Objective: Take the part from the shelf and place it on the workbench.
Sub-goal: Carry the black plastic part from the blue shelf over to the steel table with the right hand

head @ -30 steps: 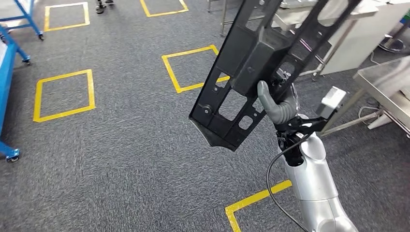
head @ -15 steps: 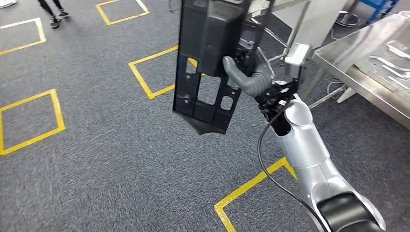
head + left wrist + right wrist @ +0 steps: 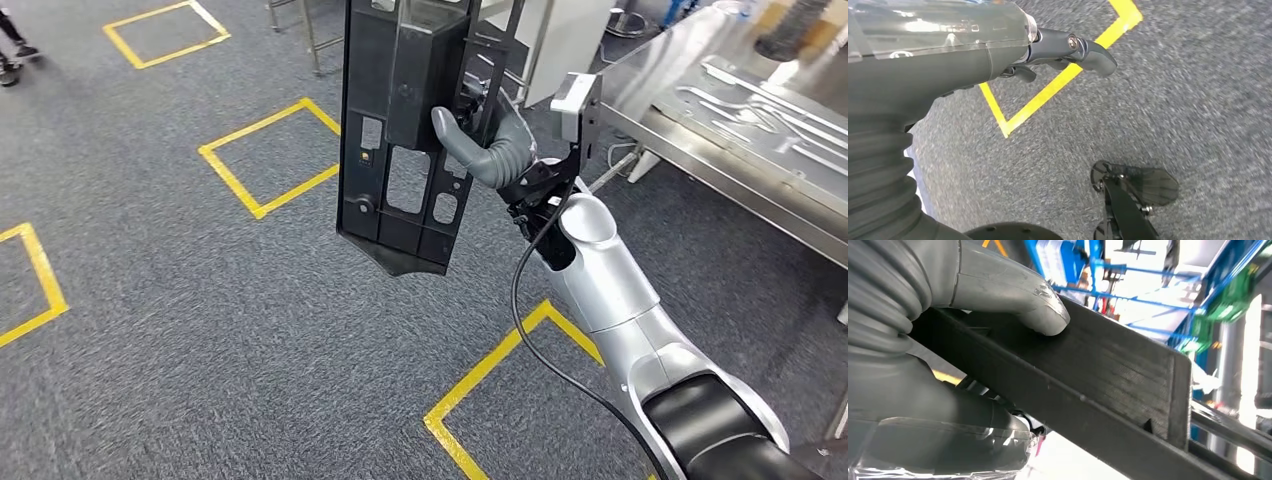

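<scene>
The part [image 3: 400, 130] is a long black plastic frame with cut-outs and a boxy block on its face. My right hand [image 3: 490, 145] grips it by that block and holds it nearly upright above the carpet. In the right wrist view the grey thumb [image 3: 1043, 315] presses on the part's black edge [image 3: 1108, 370]. The steel workbench [image 3: 700, 165] stands to the right of the part, beyond my right arm. My left hand [image 3: 1068, 50] hangs over the floor with nothing in it, thumb stretched out.
Several long metal pieces [image 3: 760, 110] lie on the workbench. Yellow tape squares [image 3: 265, 150] mark the grey carpet, one corner [image 3: 500, 360] close below my arm. Metal table legs [image 3: 310, 40] stand behind the part. A person's feet [image 3: 15, 50] are at the far left.
The camera has turned right, so the floor marks slid left and the workbench came closer. The part has swung from tilted to nearly upright in my right hand.
</scene>
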Available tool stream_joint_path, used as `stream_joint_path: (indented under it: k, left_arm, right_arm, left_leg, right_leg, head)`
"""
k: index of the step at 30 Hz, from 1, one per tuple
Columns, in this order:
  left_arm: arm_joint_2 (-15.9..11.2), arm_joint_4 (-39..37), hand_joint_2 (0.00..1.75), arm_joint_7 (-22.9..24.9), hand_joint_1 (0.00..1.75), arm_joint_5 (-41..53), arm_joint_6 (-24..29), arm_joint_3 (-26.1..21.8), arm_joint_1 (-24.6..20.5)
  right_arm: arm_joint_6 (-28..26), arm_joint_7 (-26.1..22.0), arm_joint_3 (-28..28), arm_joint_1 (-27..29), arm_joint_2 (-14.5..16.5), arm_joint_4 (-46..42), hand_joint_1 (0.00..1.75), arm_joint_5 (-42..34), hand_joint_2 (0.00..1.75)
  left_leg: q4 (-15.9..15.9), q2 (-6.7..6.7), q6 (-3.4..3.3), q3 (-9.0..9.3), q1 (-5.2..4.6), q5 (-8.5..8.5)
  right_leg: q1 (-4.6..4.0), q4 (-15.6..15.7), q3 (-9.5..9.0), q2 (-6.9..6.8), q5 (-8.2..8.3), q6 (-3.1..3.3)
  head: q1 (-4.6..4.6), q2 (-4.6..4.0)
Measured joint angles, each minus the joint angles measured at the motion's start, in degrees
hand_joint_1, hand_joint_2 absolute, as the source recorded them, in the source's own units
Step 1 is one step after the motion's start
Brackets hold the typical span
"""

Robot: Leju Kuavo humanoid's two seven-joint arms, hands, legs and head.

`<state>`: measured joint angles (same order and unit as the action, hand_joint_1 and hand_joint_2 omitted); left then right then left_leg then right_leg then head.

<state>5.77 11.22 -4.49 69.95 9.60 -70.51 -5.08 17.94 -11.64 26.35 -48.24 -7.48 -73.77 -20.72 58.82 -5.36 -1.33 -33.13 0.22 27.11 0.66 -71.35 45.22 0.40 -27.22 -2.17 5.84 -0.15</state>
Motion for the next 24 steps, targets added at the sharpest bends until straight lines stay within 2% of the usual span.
stream_joint_path:
  k: [2,3,4,5,6,7,8,9,11,12,13,14,15,16,17,18,20,22,23,24]
  left_arm:
    - [0.0,0.0,1.75,-0.23,0.0,-0.01,0.01,0.0,-0.05]
    - [-0.01,0.0,1.75,-0.29,0.0,-0.01,0.01,0.0,-0.07]
    - [-0.01,-0.01,1.75,-0.33,0.0,-0.01,0.02,0.0,-0.09]
    - [-0.02,-0.01,1.75,-0.37,0.0,-0.01,0.02,0.0,-0.14]
    - [-0.02,-0.01,1.75,-0.4,0.0,-0.01,0.02,0.0,-0.23]
    - [-0.03,0.0,1.75,-0.45,0.0,-0.01,0.02,0.0,-0.34]
    - [-0.04,0.0,1.75,-0.5,0.0,-0.01,0.02,0.0,-0.42]
    - [-0.05,0.0,1.75,-0.56,0.0,-0.01,0.02,0.0,-0.46]
    - [-0.07,-0.01,1.75,-0.66,0.0,-0.01,-0.01,0.0,-0.3]
    - [-0.07,-0.01,1.75,-0.68,0.0,-0.01,-0.02,0.0,-0.16]
    - [-0.07,-0.01,1.75,-0.7,0.0,-0.01,-0.03,0.0,-0.03]
    - [-0.08,-0.01,1.75,-0.73,0.0,-0.01,-0.02,0.0,0.04]
    - [-0.08,-0.01,1.75,-0.78,0.0,-0.01,-0.02,0.0,0.06]
    - [-0.09,-0.01,1.75,-0.85,0.0,-0.01,-0.02,0.0,0.04]
    - [-0.14,-0.01,1.75,-0.9,0.0,-0.01,-0.01,0.0,0.0]
    - [-0.19,-0.01,1.75,-0.94,0.0,-0.01,0.01,0.0,-0.04]
    - [-0.28,-0.01,1.75,-0.87,0.0,0.04,0.04,0.0,-0.14]
    - [-0.26,-0.01,1.75,-0.74,0.0,0.15,0.07,0.0,-0.22]
    - [-0.24,-0.01,1.75,-0.67,0.0,0.25,0.09,0.0,-0.22]
    - [-0.22,-0.01,1.75,-0.55,0.0,0.38,0.09,0.01,-0.2]
  right_arm:
    - [-0.03,-0.16,0.21,-0.04,-0.01,0.4,1.75,0.01,1.75]
    - [-0.04,-0.21,0.26,-0.1,-0.01,0.53,1.75,0.03,1.75]
    - [-0.05,-0.24,0.28,-0.17,-0.02,0.65,1.75,0.05,1.75]
    - [-0.05,-0.26,0.29,-0.23,-0.03,0.76,1.75,0.08,1.75]
    - [-0.04,-0.26,0.3,-0.31,-0.04,0.85,1.75,0.1,1.75]
    - [-0.02,-0.27,0.3,-0.39,-0.05,0.92,1.75,0.11,1.75]
    - [0.01,-0.26,0.32,-0.55,-0.18,0.95,1.75,0.12,1.75]
    - [0.04,-0.25,0.39,-0.78,-0.33,0.96,1.75,0.12,1.75]
    - [0.13,-0.19,0.63,-1.13,-0.8,1.01,1.75,0.11,1.75]
    - [0.21,-0.17,0.79,-1.16,-1.01,1.1,1.75,0.11,1.75]
    - [0.28,-0.15,0.94,-1.09,-1.27,1.23,1.75,0.11,1.75]
    - [0.36,-0.16,1.09,-0.98,-1.55,1.35,1.75,0.11,1.75]
    - [0.39,-0.22,1.25,-0.87,-1.86,1.44,1.75,0.11,1.75]
    - [0.36,-0.34,1.39,-0.75,-2.14,1.47,1.75,0.11,1.75]
    - [0.25,-0.54,1.5,-0.59,-2.43,1.47,1.75,0.13,1.75]
    - [0.07,-0.77,1.62,-0.42,-2.71,1.47,1.75,0.2,1.75]
    - [-0.41,-1.18,1.74,0.27,-3.15,1.44,1.75,0.59,1.75]
    - [-0.86,-1.33,1.61,1.31,-3.32,1.4,1.75,1.26,1.75]
    - [-1.02,-1.35,1.45,1.77,-3.32,1.35,1.75,1.57,1.75]
    - [-1.16,-1.37,1.29,2.07,-3.29,1.31,1.75,1.8,1.75]
  left_leg:
    - [0.0,-1.21,0.36,0.41,-0.19,0.38]
    - [-0.01,-1.65,0.64,0.66,-0.3,0.59]
    - [-0.05,-2.14,0.99,0.9,-0.39,0.79]
    - [-0.16,-2.64,1.35,1.15,-0.46,0.94]
    - [-0.29,-3.18,1.71,1.44,-0.43,1.09]
    - [-0.29,-3.1,2.04,1.67,-0.3,1.36]
    - [0.31,-1.99,2.26,1.61,-0.15,1.95]
    - [2.05,-0.23,2.41,0.95,0.02,3.06]
    - [9.04,3.46,2.51,-2.37,0.28,6.35]
    - [12.92,4.22,2.55,-4.4,0.32,7.68]
    - [15.46,4.5,2.58,-5.89,0.33,8.07]
    - [15.88,4.62,2.53,-6.46,0.33,7.28]
    - [14.01,4.75,2.4,-5.99,0.33,5.43]
    - [10.45,5.17,2.18,-4.7,0.33,2.97]
    - [6.71,6.08,1.89,-3.18,0.34,1.03]
    - [3.36,6.86,1.7,-1.77,0.35,-0.1]
    - [0.44,7.69,1.44,-0.41,0.21,-0.26]
    - [-0.37,6.7,1.06,0.06,0.22,-0.39]
    - [-0.82,6.02,0.7,0.36,0.32,-0.58]
    - [-1.26,5.26,0.33,0.65,0.41,-0.77]
  right_leg:
    - [-0.25,7.79,-4.21,-1.68,3.17,0.43]
    - [-0.51,10.47,-5.64,-2.37,4.02,0.83]
    - [-0.8,11.84,-6.31,-2.68,4.31,1.28]
    - [-1.06,12.0,-6.26,-2.32,4.25,1.71]
    - [-1.12,12.23,-6.33,-1.61,4.32,2.11]
    - [-1.0,12.54,-6.61,-0.9,4.41,2.46]
    - [-0.79,12.9,-6.95,-0.26,4.54,2.78]
    - [-0.55,13.26,-7.28,0.32,4.69,3.09]
    - [-0.34,13.5,-7.55,1.55,4.74,3.5]
    - [-0.39,13.47,-7.55,2.3,4.7,3.61]
    - [-0.44,13.4,-7.56,3.14,4.66,3.65]
    - [-0.47,13.29,-7.57,3.98,4.6,3.63]
    - [-0.47,13.14,-7.61,4.81,4.53,3.57]
    - [-0.45,12.96,-7.65,5.57,4.42,3.47]
    - [-0.49,12.77,-7.63,6.23,4.29,3.33]
    - [-0.49,12.58,-7.49,6.84,4.2,3.13]
    - [-0.35,12.59,-7.1,7.94,4.34,2.48]
    - [-0.22,12.82,-6.98,8.62,4.62,1.77]
    - [-0.32,12.41,-6.83,7.69,4.33,1.49]
    - [-0.43,10.95,-6.13,6.03,3.44,1.2]
  head:
    - [0.0,0.0]
    - [0.01,0.0]
    - [0.01,0.0]
    - [0.01,0.0]
    - [0.01,0.0]
    - [0.01,0.0]
    - [0.02,0.0]
    - [0.02,0.0]
    - [0.02,0.0]
    - [0.01,0.0]
    - [0.02,0.0]
    - [0.02,0.0]
    - [0.02,0.0]
    - [0.02,0.0]
    - [0.01,0.0]
    - [0.01,0.0]
    - [0.01,0.0]
    - [0.0,0.0]
    - [0.01,0.0]
    - [0.01,0.0]
